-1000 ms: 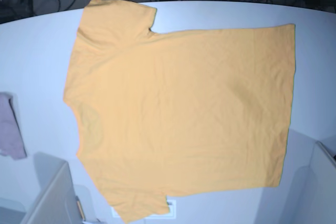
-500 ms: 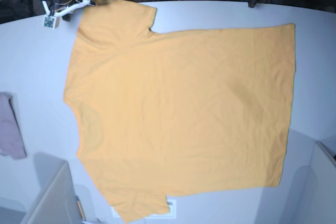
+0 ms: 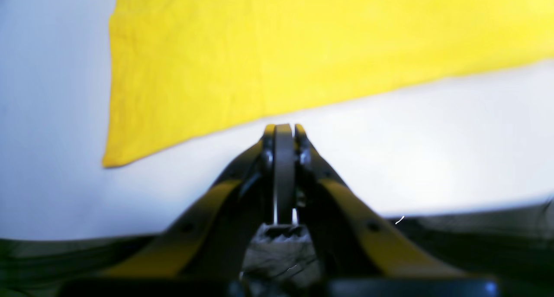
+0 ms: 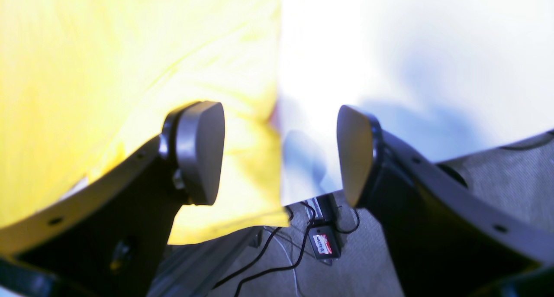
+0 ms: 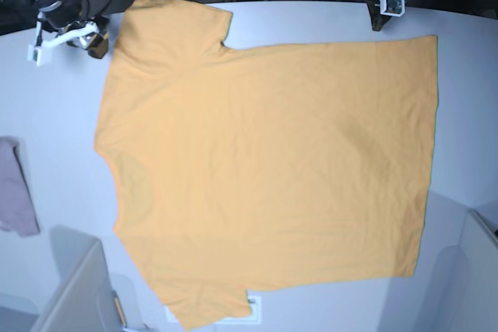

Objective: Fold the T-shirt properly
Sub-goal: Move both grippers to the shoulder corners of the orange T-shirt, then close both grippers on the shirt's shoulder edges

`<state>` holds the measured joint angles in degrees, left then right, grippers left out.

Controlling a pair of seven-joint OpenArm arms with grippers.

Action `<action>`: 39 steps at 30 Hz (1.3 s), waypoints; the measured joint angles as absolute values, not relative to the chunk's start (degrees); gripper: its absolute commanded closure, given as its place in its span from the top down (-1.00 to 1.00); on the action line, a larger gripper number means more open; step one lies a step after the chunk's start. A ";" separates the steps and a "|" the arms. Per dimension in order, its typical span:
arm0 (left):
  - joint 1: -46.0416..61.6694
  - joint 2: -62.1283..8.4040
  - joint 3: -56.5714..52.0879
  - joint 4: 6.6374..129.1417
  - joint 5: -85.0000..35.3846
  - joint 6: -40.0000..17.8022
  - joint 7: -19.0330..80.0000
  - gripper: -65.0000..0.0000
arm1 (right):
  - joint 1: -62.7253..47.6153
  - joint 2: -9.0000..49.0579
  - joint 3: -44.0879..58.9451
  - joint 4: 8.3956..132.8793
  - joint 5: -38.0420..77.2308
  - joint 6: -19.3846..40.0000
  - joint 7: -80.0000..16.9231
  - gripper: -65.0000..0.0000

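Across the white table (image 5: 47, 153) the T-shirt (image 5: 264, 169) lay flat, its long axis running side to side in the base view, hem toward the left arm. Beside the far sleeve edge hung the right gripper (image 4: 280, 154), jaws spread wide and holding nothing, the nearer tool. By the far hem corner, the left gripper (image 3: 283, 130) was pressed together, empty.

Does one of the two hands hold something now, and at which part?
Nothing is held. The left hand is shut on nothing, short of the T-shirt. The right hand is open at the sleeve edge.
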<state>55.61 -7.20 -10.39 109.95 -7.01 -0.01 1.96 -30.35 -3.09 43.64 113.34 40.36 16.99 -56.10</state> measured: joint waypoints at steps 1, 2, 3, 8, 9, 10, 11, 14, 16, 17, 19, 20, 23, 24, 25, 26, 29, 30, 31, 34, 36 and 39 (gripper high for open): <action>55.46 -7.33 -10.70 109.95 -9.21 -0.05 1.93 -0.71 | -29.36 -3.01 44.42 113.19 40.29 16.97 -57.19 0.15; 55.53 -7.70 -11.42 109.95 -11.29 -0.08 2.00 -0.45 | -28.49 -3.03 44.69 113.14 40.34 16.97 -57.80 0.15; 55.77 -8.25 -12.23 109.91 -14.11 -0.03 2.02 -0.24 | -27.66 -3.01 44.97 113.06 40.64 16.99 -58.63 0.15; 55.75 -10.61 -15.29 109.71 -24.12 0.40 2.00 0.32 | -25.26 -1.39 44.91 108.62 40.71 17.17 -61.73 0.12; 55.75 -10.76 -16.03 109.69 -26.41 0.36 1.98 0.33 | -25.10 -1.17 44.99 107.48 40.38 17.02 -61.56 0.09; 55.77 -10.81 -16.62 109.69 -28.38 0.08 1.98 0.33 | -25.04 -1.08 45.01 106.74 40.32 16.99 -61.82 0.08; 55.75 -11.16 -17.37 109.45 -30.55 -0.03 2.00 0.33 | -25.06 -1.13 45.01 106.19 40.32 16.99 -61.78 0.07; 55.72 -12.56 -20.08 107.79 -35.68 -3.70 1.67 0.32 | -25.15 -1.26 44.99 104.64 40.58 17.02 -62.17 0.07; 55.11 -12.47 -21.28 106.87 -38.02 -6.11 1.78 0.32 | -25.15 -1.26 44.88 103.57 40.69 16.99 -62.50 0.07; 54.72 -12.36 -21.47 106.28 -38.30 -6.81 1.98 0.32 | -25.17 -1.15 44.25 103.00 40.49 16.99 -63.35 0.07; 54.11 -12.21 -21.56 104.92 -38.46 -7.35 1.85 0.32 | -25.39 -1.19 42.76 102.45 40.47 16.99 -64.86 0.07; 54.15 -12.25 -21.56 104.42 -38.48 -7.33 1.98 0.32 | -25.56 -1.26 41.82 102.39 40.58 16.99 -64.69 0.07; 54.33 -12.27 -21.82 103.79 -38.70 -6.26 2.15 0.32 | -26.26 -1.13 38.59 102.41 41.39 17.10 -63.66 0.07; 54.26 -12.25 -21.80 103.81 -38.70 -6.52 2.07 0.32 | -26.35 -1.13 37.95 102.45 41.60 17.17 -63.83 0.07; 54.15 -12.19 -21.78 103.85 -38.70 -6.98 2.00 0.32 | -26.63 -1.10 37.28 102.63 41.56 17.17 -63.48 0.07; 54.11 -12.21 -21.78 103.85 -38.72 -7.11 2.00 0.32 | -27.03 -1.13 36.60 102.69 41.60 17.17 -63.02 0.07; 53.47 -11.86 -24.29 103.74 -38.89 -7.09 2.15 0.32 | -27.53 -1.26 35.35 102.78 42.02 17.23 -62.96 0.07; 53.34 -11.94 -25.23 103.28 -38.98 -6.96 1.85 0.32 | -27.51 -1.23 35.31 102.78 42.02 17.23 -63.02 0.07; 53.28 -12.10 -25.93 102.61 -39.09 -7.07 1.48 0.32 | -27.51 -1.23 35.18 102.78 42.02 17.23 -63.02 0.07; 52.21 -11.86 -27.03 100.14 -39.03 -6.96 2.31 0.32 | -27.51 -1.26 35.14 102.78 42.02 17.23 -62.81 0.07; 51.20 -11.79 -27.35 98.41 -39.09 -7.18 2.02 0.32 | -27.51 -1.26 35.14 102.78 42.04 17.23 -62.85 0.04; 49.65 -11.79 -27.44 95.31 -39.05 -7.33 2.00 0.32 | -27.53 -1.26 35.09 102.72 41.54 17.37 -63.24 -0.39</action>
<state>49.65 -11.79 -27.44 95.31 -39.05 -7.33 2.00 -27.53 -1.26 35.09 102.72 41.54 17.37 -63.24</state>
